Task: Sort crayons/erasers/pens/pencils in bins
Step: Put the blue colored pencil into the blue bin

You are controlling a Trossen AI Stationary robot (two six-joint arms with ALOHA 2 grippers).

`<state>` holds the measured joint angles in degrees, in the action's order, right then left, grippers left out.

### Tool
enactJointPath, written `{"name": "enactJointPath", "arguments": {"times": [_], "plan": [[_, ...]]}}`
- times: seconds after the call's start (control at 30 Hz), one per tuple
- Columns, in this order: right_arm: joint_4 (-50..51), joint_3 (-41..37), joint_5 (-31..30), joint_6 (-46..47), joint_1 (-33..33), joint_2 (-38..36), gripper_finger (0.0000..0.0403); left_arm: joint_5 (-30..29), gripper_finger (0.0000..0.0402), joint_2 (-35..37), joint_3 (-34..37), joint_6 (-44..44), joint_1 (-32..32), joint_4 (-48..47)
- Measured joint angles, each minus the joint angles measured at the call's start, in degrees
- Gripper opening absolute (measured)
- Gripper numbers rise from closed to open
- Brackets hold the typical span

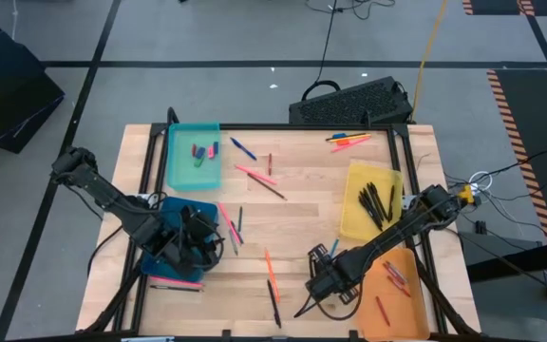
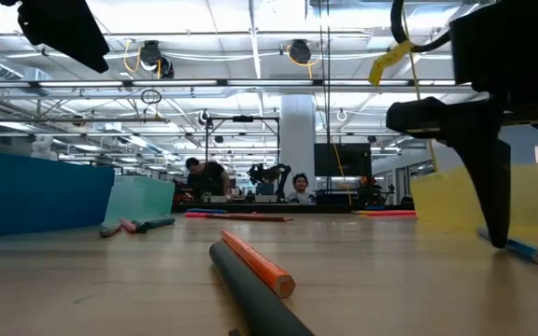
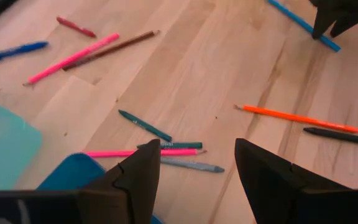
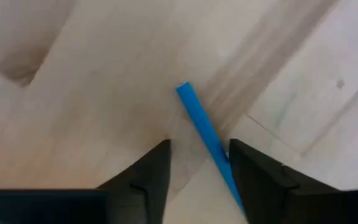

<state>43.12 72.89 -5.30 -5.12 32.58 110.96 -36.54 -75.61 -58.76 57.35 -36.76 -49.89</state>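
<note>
Nearby, orange pen [image 1: 270, 263] lies beside black pen [image 1: 274, 306].

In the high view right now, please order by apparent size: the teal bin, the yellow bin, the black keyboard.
1. black keyboard, longest.
2. yellow bin and teal bin: they look about alike; part of the yellow one is under the right arm, so I do not rank them.

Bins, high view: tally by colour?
teal bin: 1
dark blue bin: 1
yellow bin: 1
orange bin: 1
Total: 4
</note>
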Motion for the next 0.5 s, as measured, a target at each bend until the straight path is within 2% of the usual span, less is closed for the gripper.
{"name": "enactJointPath", "arguments": {"times": [0.17,0.37,0.5], "plan": [[-1.51,-1.40,0.16,-8.88,-0.58,-0.03,0.0089,-2.84,0.0207,0.00,0.06,-0.11,-1.26,0.32],[-1.73,-1.50,0.00,-12.48,-1.85,0.08,0.0018,-3.40,0.0207,-0.01,0.06,-0.04,-1.30,0.33],[-2.58,-1.56,0.25,-14.84,-2.36,0.15,0.0015,-4.02,0.0207,-0.02,0.06,0.14,-1.30,0.33]]}}
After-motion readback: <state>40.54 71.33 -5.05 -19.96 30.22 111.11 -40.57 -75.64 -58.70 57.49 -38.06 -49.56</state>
